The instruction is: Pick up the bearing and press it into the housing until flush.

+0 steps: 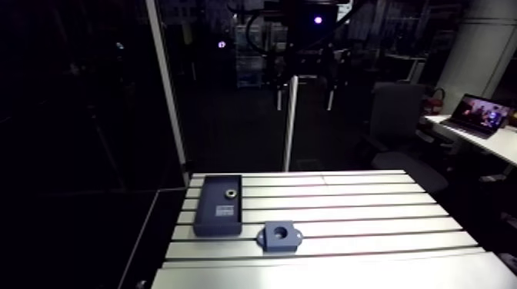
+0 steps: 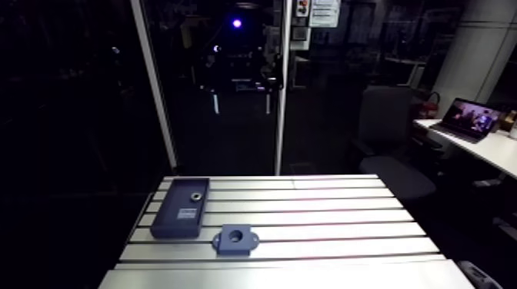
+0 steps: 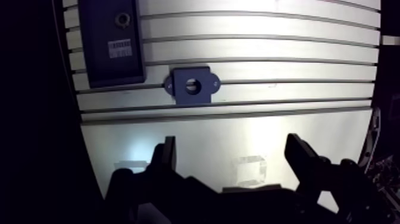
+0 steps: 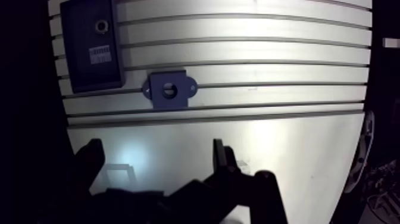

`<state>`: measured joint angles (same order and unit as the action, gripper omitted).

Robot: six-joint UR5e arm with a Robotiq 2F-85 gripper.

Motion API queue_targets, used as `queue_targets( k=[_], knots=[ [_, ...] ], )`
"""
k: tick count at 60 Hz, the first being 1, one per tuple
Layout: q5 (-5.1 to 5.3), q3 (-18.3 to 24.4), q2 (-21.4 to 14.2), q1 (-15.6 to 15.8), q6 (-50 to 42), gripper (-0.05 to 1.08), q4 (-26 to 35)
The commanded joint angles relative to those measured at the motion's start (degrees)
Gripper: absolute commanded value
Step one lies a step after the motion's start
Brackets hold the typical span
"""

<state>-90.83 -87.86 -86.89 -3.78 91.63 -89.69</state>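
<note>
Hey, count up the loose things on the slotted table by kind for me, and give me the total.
tray, dark blue: 1
bearing, lying in the tray: 1
housing, on the table apart from the tray: 1
Total: 3

Slotted aluminium table (image 1: 369, 223), dim room behind

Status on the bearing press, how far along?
Done: nothing yet. The bearing sits in the tray, and the housing bore looks empty. In hand: nothing; the gripper is open over the table, with the housing ahead of it. Left: pick, carry, press flush.
</note>
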Motion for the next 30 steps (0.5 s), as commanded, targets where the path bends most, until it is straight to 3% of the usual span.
queue_targets(
  k=[1,30],
  knots=[
    [0.61,2.0,-0.1,2.4,0.6,0.01,0.8],
    [0.7,1.8,-0.1,2.5,0.6,0.01,0.8]
  ],
)
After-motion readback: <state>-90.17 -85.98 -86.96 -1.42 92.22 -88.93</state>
